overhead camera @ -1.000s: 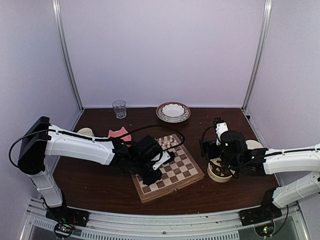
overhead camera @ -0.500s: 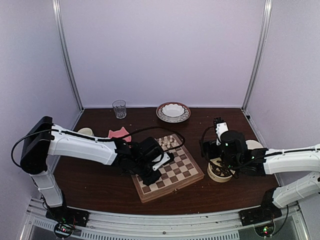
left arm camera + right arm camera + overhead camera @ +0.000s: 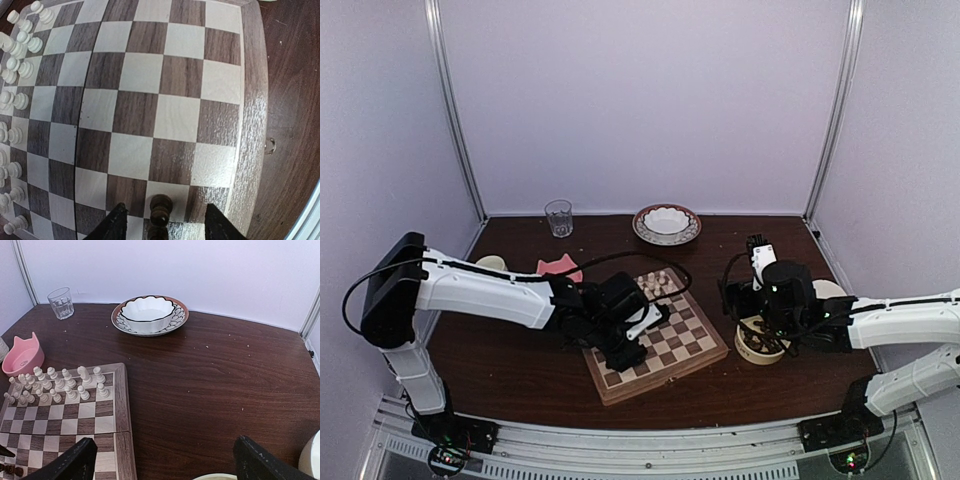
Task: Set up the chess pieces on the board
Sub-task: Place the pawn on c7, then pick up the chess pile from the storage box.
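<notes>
The board (image 3: 692, 335) lies at the table's middle, with cream-white chessmen (image 3: 658, 283) filling its far ranks. In the left wrist view one dark brown chess piece (image 3: 161, 210) stands upright on a light square by the board's (image 3: 252, 100) near edge. My left gripper (image 3: 165, 225) is open around it, with a gap between each finger and the piece. The left gripper (image 3: 625, 352) hangs low over the board's near-left corner. My right gripper (image 3: 165, 465) is open and empty, held above a cream bowl (image 3: 760, 345) of dark pieces, right of the board (image 3: 120, 405).
At the back stand a drinking glass (image 3: 559, 217) and a patterned bowl (image 3: 666, 223). A pink cat-shaped dish (image 3: 558, 268) sits left of the board, and small cream objects lie at the far left (image 3: 490, 263) and far right (image 3: 828, 290).
My left gripper's fingers have spread apart and let go of the dark piece, which now stands free on the board. Neither arm has visibly shifted.
</notes>
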